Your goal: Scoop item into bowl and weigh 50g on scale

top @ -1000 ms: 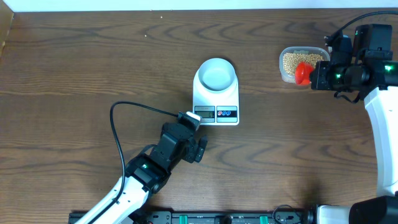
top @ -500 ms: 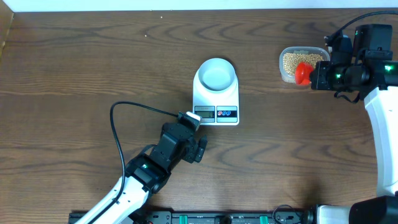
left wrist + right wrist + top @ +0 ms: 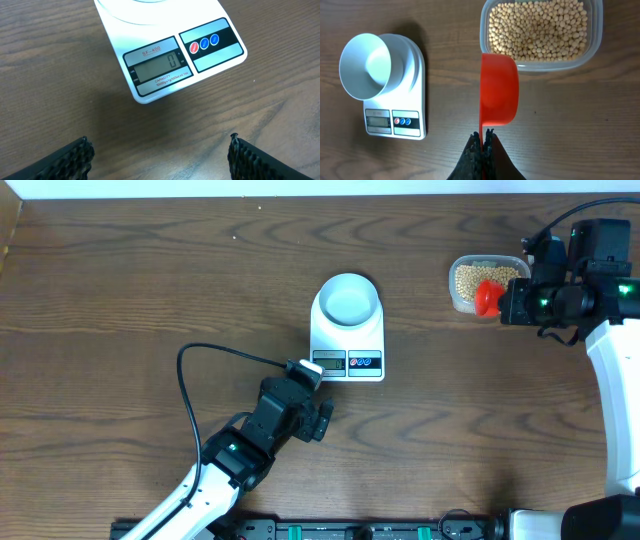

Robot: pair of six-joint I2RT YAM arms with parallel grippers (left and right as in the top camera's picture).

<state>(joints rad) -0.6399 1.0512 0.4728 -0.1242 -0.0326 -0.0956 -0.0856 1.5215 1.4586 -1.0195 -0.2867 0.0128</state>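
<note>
Now, left gripper spread wide, empty, toward near edge, facing scale; display reads zero. Bowl on scale, mid-desk, looks empty. Right gripper clamped on red scoop handle, cup beside tub near far-right corner; contact hard to tell. Beans all in tub. Risks: thin handle twisting in jaws on dig, unheld tub sliding, beans spilling over long carry.

Robot lab, wooden table, cabled arm

table: dark wood grain, matt | scale: smooth white plastic (slight sheen) | scoop: glossy red plastic
</note>
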